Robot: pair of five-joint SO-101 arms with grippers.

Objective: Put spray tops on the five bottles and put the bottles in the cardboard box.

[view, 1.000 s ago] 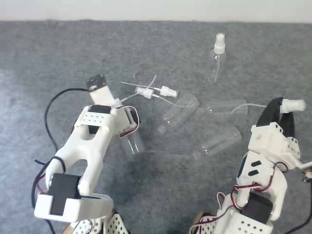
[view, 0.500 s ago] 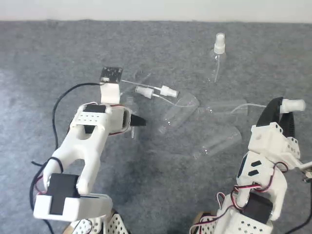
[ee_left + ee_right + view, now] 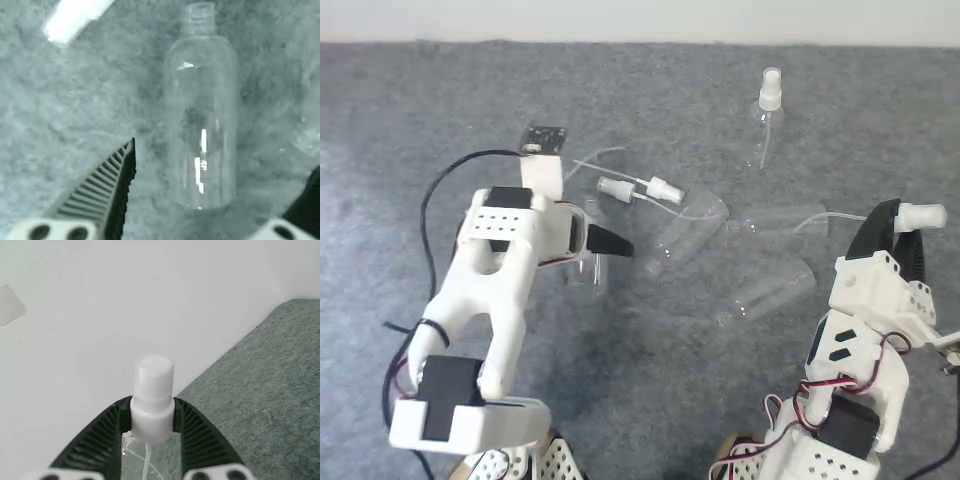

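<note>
My left gripper (image 3: 598,250) hangs open over a clear capless bottle (image 3: 588,268) on the grey carpet. In the left wrist view the bottle (image 3: 202,125) lies between the spread jaws of the left gripper (image 3: 222,160), touching neither finger. My right gripper (image 3: 152,412) is shut on a white spray top (image 3: 152,395) and holds it up at the right side (image 3: 920,215). Three loose spray tops (image 3: 618,188) (image 3: 666,187) with thin tubes lie behind the left gripper. One bottle with a spray top (image 3: 767,118) stands upright at the back.
Three more clear capless bottles lie on the carpet between the arms: one (image 3: 685,232) in the middle, one (image 3: 782,220) farther right, one (image 3: 770,288) nearer the front. A white wall (image 3: 640,20) borders the carpet's far edge. A black cable (image 3: 435,215) loops beside the left arm.
The left arm's wrist has swung toward the back of the table and its black finger has opened out to the right over the bottle. The right arm has kept still with its spray top.
</note>
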